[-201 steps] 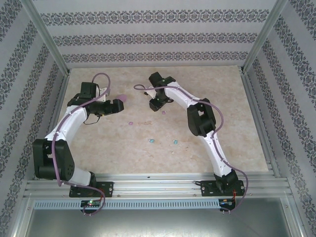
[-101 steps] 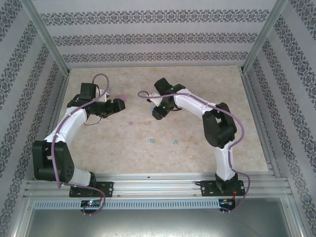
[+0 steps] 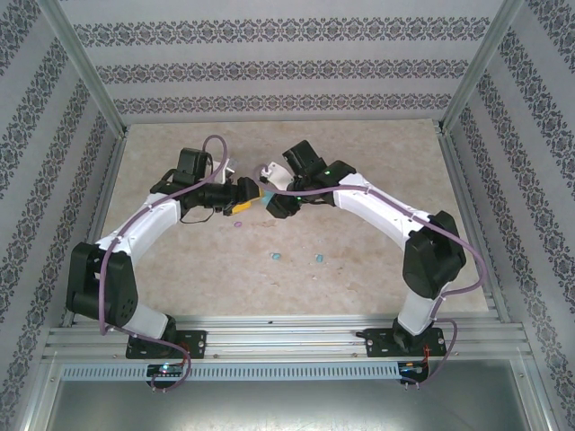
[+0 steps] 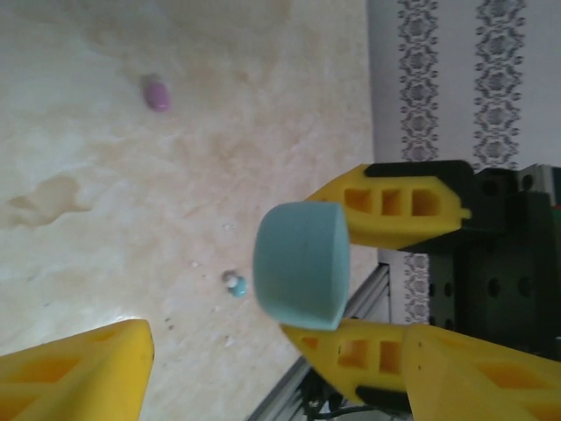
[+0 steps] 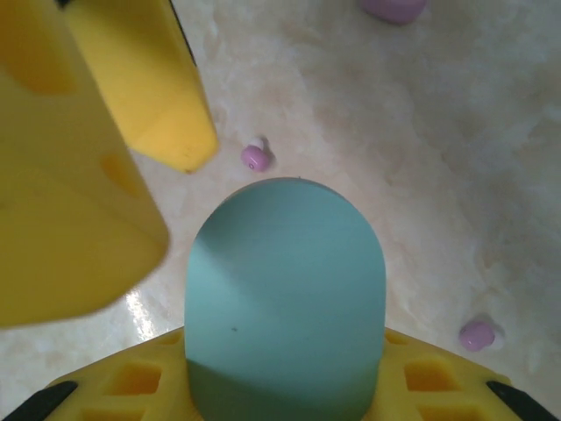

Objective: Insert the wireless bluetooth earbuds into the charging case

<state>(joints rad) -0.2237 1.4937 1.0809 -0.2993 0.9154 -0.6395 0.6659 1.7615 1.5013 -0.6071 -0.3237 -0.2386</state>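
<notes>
A light blue earbud (image 3: 276, 257) lies on the table (image 3: 386, 180), nearest the arms' bases and roughly midway between the left and right edges. A second light blue earbud (image 3: 318, 260) lies a little to its right, apart from it. Farther in and to the left, a pink-purple earbud (image 3: 238, 224) lies alone on the marbled top, just on the near side of the two grippers.

Both arms reach inward and meet over the middle of the table. The right gripper (image 3: 274, 199) pinches the light blue charging case (image 5: 285, 289) between its yellow fingers, one on each side of the case, which is lifted off the surface. From the left wrist, the case shows as a rounded dome with one flat face. The left gripper (image 3: 244, 197) faces it, and its fingers (image 4: 79, 373) are spread wide with the case in the space ahead of them (one finger comes very close, and contact cannot be made out).

From the right wrist, another pink-purple earbud (image 5: 478, 333) lies on the table below the case. At the far top edge of that view is a larger pink-purple rounded shape (image 5: 394, 7), cut off by the frame.
</notes>
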